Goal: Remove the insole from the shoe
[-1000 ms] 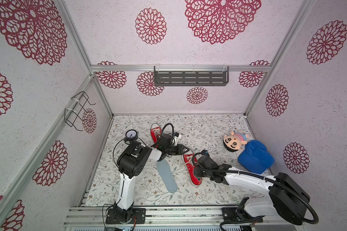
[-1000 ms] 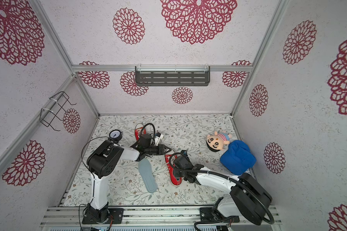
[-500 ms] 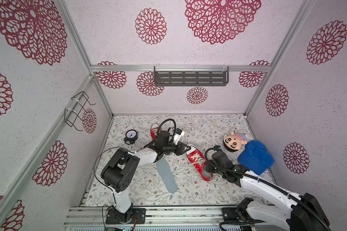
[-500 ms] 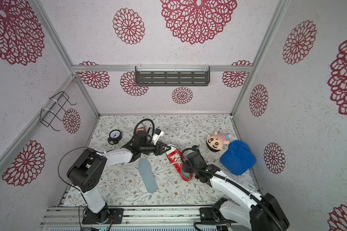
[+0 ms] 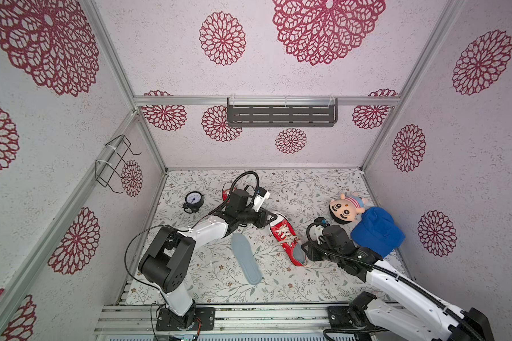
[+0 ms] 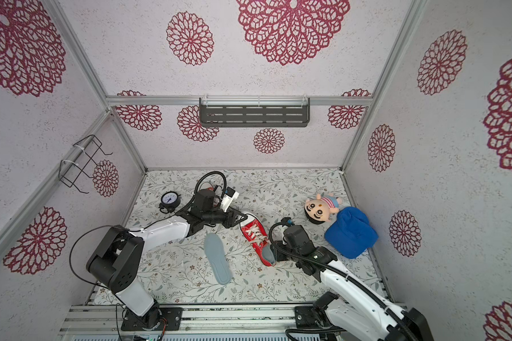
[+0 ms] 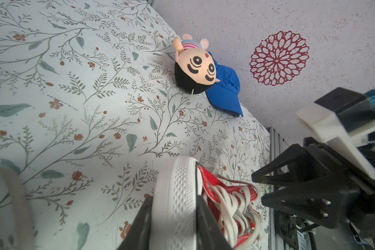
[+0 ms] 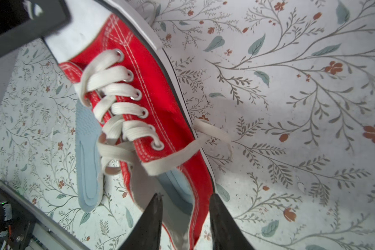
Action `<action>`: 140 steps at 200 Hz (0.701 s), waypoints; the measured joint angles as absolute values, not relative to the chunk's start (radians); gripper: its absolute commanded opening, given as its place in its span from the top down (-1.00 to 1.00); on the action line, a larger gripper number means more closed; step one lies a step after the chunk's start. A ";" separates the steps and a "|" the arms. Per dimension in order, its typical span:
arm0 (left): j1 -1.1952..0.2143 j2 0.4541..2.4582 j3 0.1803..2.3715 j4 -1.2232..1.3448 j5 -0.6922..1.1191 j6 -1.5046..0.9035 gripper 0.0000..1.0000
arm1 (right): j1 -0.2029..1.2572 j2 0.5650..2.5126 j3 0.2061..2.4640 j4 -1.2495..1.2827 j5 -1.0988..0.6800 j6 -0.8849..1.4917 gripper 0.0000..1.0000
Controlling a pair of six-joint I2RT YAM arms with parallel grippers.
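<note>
A red shoe (image 5: pixel 284 233) (image 6: pixel 253 233) with white laces is held up above mid-table. My left gripper (image 5: pixel 271 220) (image 6: pixel 243 220) (image 7: pixel 173 201) is shut on its white toe cap. At the heel, my right gripper (image 5: pixel 305 254) (image 6: pixel 275 254) (image 8: pixel 185 197) is open. One finger hangs over the shoe's opening and the other stands outside its side wall. A light blue insole (image 8: pixel 178 184) (image 5: pixel 297 254) lies inside the shoe, its heel end showing. A second light blue insole (image 5: pixel 246 259) (image 6: pixel 218 259) (image 8: pixel 87 162) lies loose on the table beside the shoe.
A doll (image 5: pixel 346 209) and a blue cap (image 5: pixel 379 230) lie close behind the right arm, by the right wall. A round gauge (image 5: pixel 193 200) stands at the back left. Another red shoe (image 5: pixel 226 193) is partly hidden behind the left arm.
My right gripper's jaws have parted at the shoe's heel. The shoe's heel has swung to the right and both arms have shifted with it. The left gripper still holds the toe.
</note>
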State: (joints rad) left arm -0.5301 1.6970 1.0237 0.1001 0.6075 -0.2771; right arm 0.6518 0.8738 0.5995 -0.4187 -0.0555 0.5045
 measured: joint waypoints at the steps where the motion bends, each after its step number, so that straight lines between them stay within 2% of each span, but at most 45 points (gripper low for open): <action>1: -0.530 1.696 1.025 0.097 0.607 -0.276 1.00 | 0.653 0.871 0.600 -0.421 -0.056 0.506 0.39; 31: -0.530 1.689 1.071 -0.005 0.572 -0.262 1.00 | 0.709 0.826 0.606 -0.431 -0.082 0.524 0.87; 51: -0.530 1.689 1.090 -0.052 0.559 -0.256 1.00 | 0.758 0.883 0.573 -0.360 -0.104 0.550 0.96; 90: -0.529 1.689 1.106 -0.094 0.551 -0.247 1.00 | 0.781 1.107 0.564 -0.245 -0.075 0.559 0.93; 140: -0.529 1.689 1.106 -0.096 0.564 -0.212 1.00 | 0.710 1.246 0.597 -0.166 -0.056 0.544 0.82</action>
State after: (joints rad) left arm -0.5293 1.6890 1.1065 -0.0956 0.5636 -0.2115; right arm 0.7101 1.2457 0.5968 -0.1661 -0.0563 0.5438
